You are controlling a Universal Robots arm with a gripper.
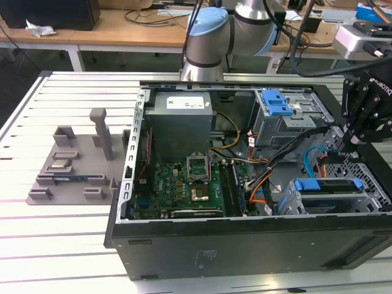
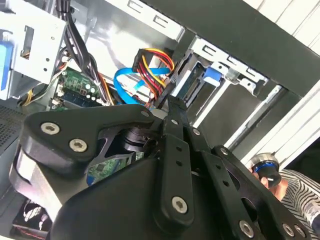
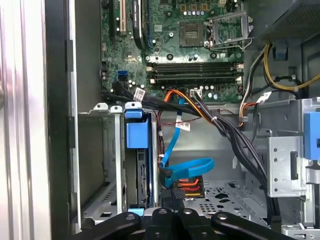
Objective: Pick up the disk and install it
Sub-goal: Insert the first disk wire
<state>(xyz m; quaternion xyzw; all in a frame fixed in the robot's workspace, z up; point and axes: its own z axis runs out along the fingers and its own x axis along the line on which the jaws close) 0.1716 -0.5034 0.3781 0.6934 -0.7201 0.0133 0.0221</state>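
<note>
Your disk [image 1: 327, 185] sat on edge in the drive cage [image 1: 367, 202] at the open computer case's [image 1: 245, 245] front corner, on the exterior view's right; in the first wrist view its blue rail tab [image 3: 137, 134] stood between the cage's metal walls. Your pincer [image 1: 350, 144] hung just above that cage beside the blue data cable [image 3: 185, 167] and the orange-and-red power leads [image 3: 187, 186]. Its fingers [image 3: 172, 200] looked drawn together and held nothing.

cables [image 3: 200, 112] crossing case interior, drive cage [image 3: 115, 165] alongside
</note>
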